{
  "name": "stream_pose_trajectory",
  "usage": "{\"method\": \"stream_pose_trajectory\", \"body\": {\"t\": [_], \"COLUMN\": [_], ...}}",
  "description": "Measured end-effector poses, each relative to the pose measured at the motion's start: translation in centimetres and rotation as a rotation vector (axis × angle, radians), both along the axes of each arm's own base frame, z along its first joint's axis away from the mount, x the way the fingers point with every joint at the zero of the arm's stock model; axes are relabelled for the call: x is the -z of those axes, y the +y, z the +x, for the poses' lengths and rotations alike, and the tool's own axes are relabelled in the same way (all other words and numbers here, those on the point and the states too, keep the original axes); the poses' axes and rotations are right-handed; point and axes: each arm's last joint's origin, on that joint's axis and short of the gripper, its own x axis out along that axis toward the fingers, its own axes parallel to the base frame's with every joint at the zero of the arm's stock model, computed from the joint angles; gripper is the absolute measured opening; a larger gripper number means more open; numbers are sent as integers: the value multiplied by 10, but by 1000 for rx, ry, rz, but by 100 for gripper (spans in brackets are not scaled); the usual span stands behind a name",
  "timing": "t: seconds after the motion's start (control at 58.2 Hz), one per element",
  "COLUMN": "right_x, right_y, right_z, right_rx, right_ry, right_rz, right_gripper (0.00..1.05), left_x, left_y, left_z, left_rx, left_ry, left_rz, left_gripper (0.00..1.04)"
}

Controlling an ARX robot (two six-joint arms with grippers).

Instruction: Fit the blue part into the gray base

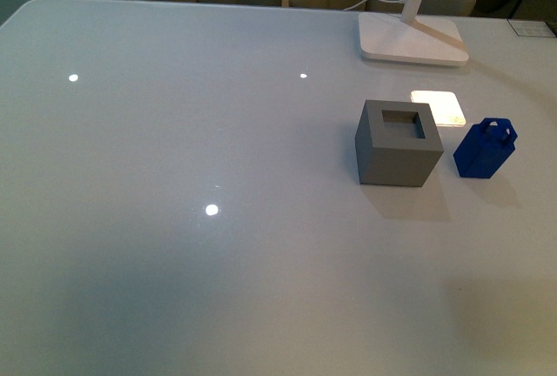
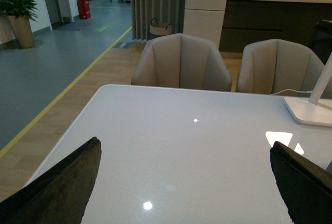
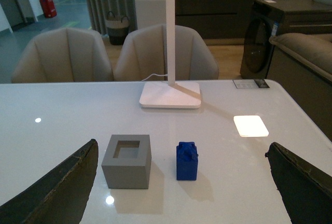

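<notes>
On the white worktop (image 1: 174,245), L to R as I see it: my left pincer (image 2: 184,146) hangs spread wide over bare surface, gripping nothing. Next the gray base (image 1: 399,143) sits flat, square recess facing up. The blue part (image 1: 485,148) stands just right of the gray base, not touching, handle up. A white lamp base (image 1: 412,38) lies beyond the gray base. My right pincer (image 3: 181,147) is spread wide too, gripping nothing, w/ both blocks ahead of it.

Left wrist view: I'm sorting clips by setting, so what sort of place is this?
Likely an office or showroom: white table with padded chairs, a desk lamp, and a corridor with a potted plant.
</notes>
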Motion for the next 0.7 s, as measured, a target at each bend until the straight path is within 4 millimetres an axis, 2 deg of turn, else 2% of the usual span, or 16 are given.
{"method": "stream_pose_trajectory", "body": {"t": [0.67, 0.704], "right_x": [0, 1], "right_y": [0, 0], "right_z": [0, 0], "right_rx": [0, 4], "right_ry": [0, 44], "right_rz": [0, -7], "right_gripper": [96, 96], "left_x": [0, 0], "left_y": [0, 0], "left_z": [0, 0], "left_rx": [0, 0], "left_ry": [0, 0], "left_rz": [0, 0], "left_gripper": [97, 97]}}
